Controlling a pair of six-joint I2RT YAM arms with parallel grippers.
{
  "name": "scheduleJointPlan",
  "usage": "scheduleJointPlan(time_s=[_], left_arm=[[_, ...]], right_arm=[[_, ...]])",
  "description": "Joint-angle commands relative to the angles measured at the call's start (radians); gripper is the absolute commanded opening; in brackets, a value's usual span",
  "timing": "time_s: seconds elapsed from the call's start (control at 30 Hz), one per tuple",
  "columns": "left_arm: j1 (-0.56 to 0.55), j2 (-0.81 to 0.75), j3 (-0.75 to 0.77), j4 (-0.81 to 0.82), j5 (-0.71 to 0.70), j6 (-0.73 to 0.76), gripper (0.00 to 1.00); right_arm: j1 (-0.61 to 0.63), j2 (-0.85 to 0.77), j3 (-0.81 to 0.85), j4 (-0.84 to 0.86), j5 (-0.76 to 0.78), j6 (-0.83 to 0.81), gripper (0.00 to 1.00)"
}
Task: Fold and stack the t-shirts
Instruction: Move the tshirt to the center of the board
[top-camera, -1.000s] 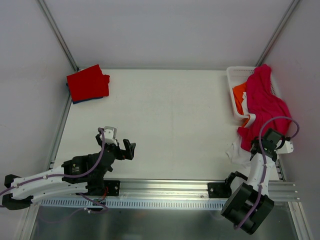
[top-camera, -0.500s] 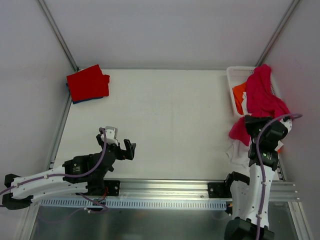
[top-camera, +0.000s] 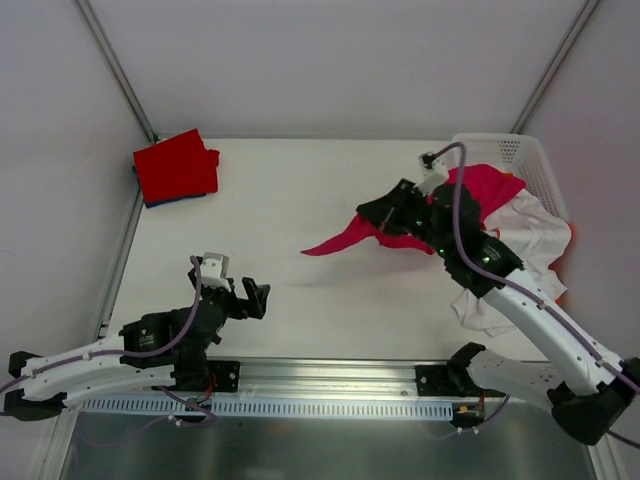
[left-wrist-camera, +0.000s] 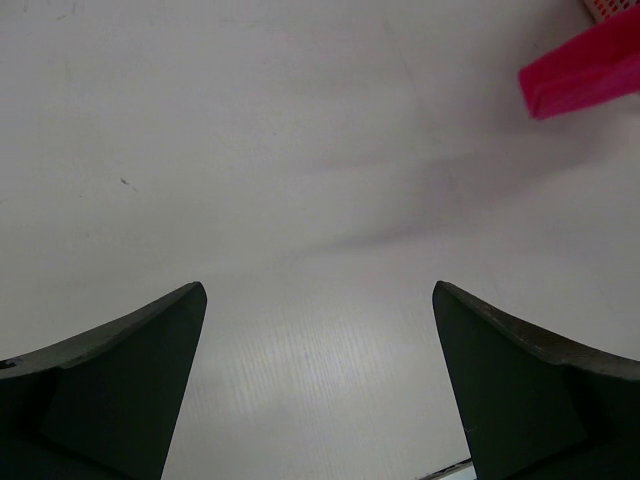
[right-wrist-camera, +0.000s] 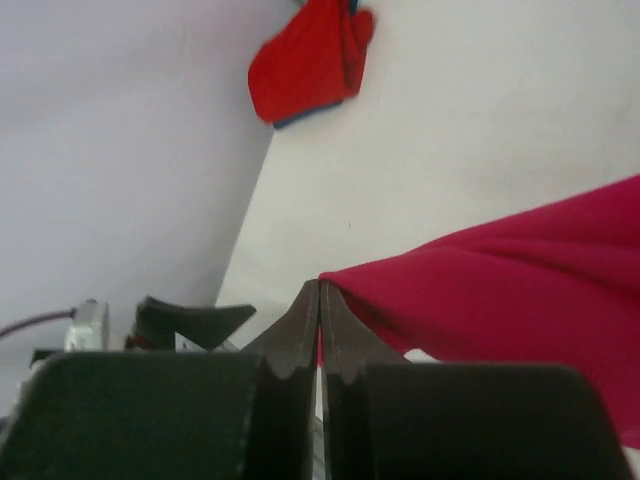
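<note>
Top view: bright, flat, diffuse light, no glare on the table (top-camera: 300, 200). Only a faint, soft shadow on it just below the crimson t-shirt (top-camera: 350, 237). Left wrist view: a pale grey shadow band runs under the crimson t-shirt, and the cloth's edge is smeared. Right wrist view: dimmer, greyish and soft overall. The right gripper (right-wrist-camera: 320, 290) in front of the crimson t-shirt is dark and out of focus.
</note>
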Motion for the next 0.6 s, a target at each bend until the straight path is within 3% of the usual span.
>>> scheduleJointPlan(time_s=[0.0, 0.13, 0.3, 0.37, 0.57], left_arm=[[0.002, -0.033, -0.001, 0.002, -0.023, -0.013, 0.98], [0.002, -0.068, -0.009, 0.003, -0.021, -0.016, 0.98], [0.002, -0.076, -0.009, 0.002, -0.014, -0.015, 0.98], [0.002, -0.077, -0.007, 0.002, -0.014, -0.015, 0.97], [0.000, -0.114, -0.014, 0.002, 0.003, -0.009, 0.96]], right_arm=[[0.162, 0.078, 0.037, 0.015, 0.079, -0.065, 0.00], [0.312, 0.193, 0.023, 0.067, 0.182, -0.061, 0.00], [0.461, 0.452, 0.071, 0.125, 0.242, -0.019, 0.01], [0.486, 0.603, 0.168, 0.101, 0.228, -0.019, 0.01], [0.517, 0.813, 0.359, 0.061, 0.196, -0.015, 0.01]])
